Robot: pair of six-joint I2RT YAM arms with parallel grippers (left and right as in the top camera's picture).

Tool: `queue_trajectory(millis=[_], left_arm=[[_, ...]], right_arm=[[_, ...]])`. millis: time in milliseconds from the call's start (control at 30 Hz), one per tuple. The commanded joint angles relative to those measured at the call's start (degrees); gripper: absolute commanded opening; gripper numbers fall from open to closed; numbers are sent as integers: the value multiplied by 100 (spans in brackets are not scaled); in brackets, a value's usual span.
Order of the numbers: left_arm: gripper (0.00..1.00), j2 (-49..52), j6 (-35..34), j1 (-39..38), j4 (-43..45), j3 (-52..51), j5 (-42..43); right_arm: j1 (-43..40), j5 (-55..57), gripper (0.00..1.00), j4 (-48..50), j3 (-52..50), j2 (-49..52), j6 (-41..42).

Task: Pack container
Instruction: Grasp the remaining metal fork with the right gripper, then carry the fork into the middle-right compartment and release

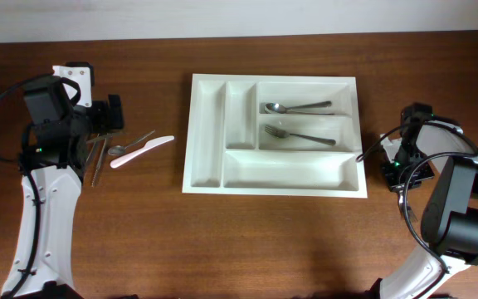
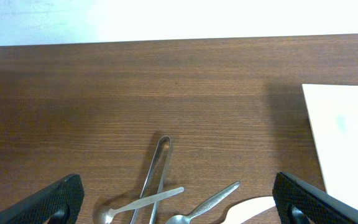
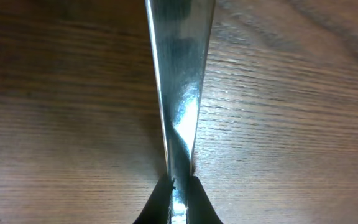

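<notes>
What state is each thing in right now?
left tool, open, empty.
right tool, shut on metal utensil.
container, three compartments empty.
spoon, packed, top long compartment.
fork, packed, middle long compartment.
white knife, loose on table.
tongs, loose on table.

Brown wooden table (image 1: 139, 241), white container (image 1: 272, 190) centre, loose cutlery (image 1: 119, 150) left

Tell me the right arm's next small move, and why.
Probably carry the right hand over the empty bottom long compartment of the container. The hand is shut on a flat metal utensil beside its right rim, and the spoon and fork already occupy the two compartments above.
</notes>
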Motion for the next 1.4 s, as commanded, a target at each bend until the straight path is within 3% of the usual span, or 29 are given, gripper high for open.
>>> queue_trajectory(millis=[0,267,433,500,633,767,867,967,1233,1333,1367], left_arm=[[99,35,-28,9,11,101,-24],[99,37,-28,9,11,101,-22],[99,35,-28,9,11,101,-24],[99,35,-28,9,9,101,-24],[99,37,-28,9,11,101,-24],[99,37,-28,9,9,101,-24],[99,35,-28,9,11,101,-24],[99,35,-28,9,11,101,-24],[99,35,-28,9,11,101,-24],[99,35,-28,9,9,101,-24],[99,35,-28,9,11,101,-24]], right_arm=[[-9,-46,4,136,278,-33,529],[409,-144,4,-717,2251,-636,800],[1154,-1073,4,-1141,3327,-682,79],[1478,-1447,4,-1139,3407,-682,-433],[2271,-2326,4,-1397,3348,-599,-2334],[2918,-2402,4,-1788,3134,-468,-4109],[3130,-2402,4,-1777,2981,-262,-4789],[3123,-2387,4,-1545,2852,17,-5254],[2898,-2310,5,-1187,2826,804,-5254],[2900,-2258,28,-1001,2828,870,-5025],[2900,-2247,96,-905,2841,868,-4819]])
